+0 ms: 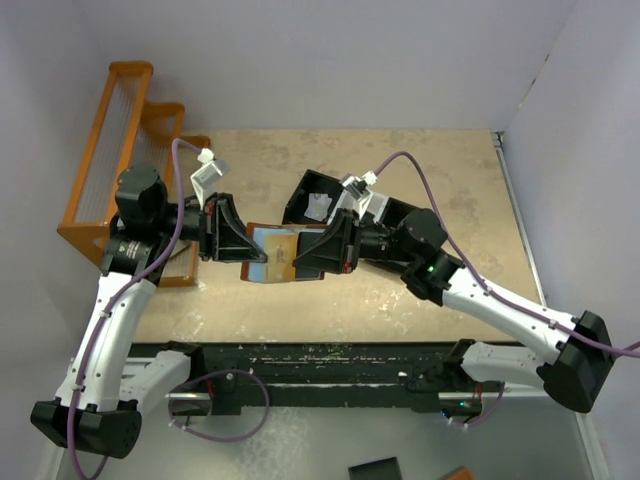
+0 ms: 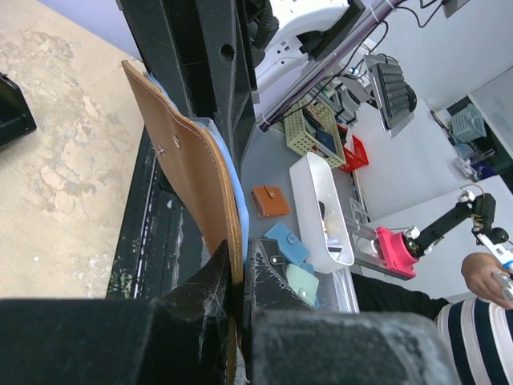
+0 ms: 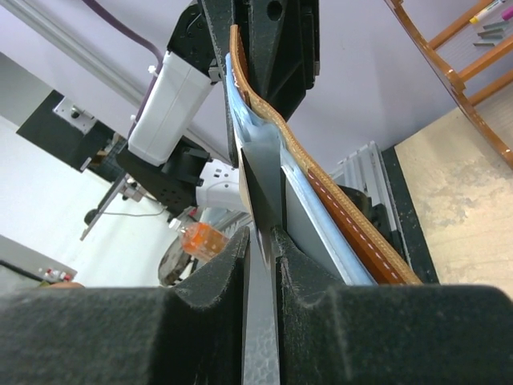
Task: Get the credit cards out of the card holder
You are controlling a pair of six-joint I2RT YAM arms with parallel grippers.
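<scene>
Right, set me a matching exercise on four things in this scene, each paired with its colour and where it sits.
Things:
1. card holder
2. wire rack
3. tray
4. credit card

Descriptions:
A. black, holds a white scrap
B. dark, between the jaws of the right gripper
C. brown, clamped in the jaws of the left gripper
D. orange, far left in the top view

Pairs: 1-C, 2-D, 3-A, 4-B.

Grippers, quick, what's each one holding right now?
Left gripper: closed on the edge of the brown wallet.
Right gripper: part open around a dark card sticking out of the wallet.
</scene>
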